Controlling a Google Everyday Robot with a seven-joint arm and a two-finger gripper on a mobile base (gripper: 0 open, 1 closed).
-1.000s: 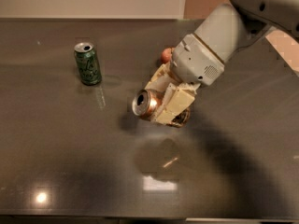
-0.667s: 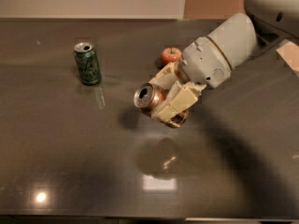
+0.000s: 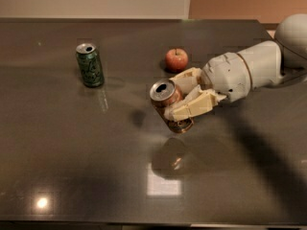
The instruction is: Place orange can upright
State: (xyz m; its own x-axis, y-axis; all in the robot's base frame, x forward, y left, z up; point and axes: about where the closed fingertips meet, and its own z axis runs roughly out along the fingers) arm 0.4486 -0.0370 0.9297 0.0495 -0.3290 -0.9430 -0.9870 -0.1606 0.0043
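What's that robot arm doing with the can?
The gripper is shut on the orange can, holding it tilted and seemingly just above the table. It is not standing yet. A green can stands upright to the left, and an apple sits behind the gripper.

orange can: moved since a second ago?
Yes. The orange can, clamped in the gripper, has shifted slightly right, away from the green can, and has tipped closer to upright.

Arm (image 3: 261, 68) from right, jaws clamped centrally
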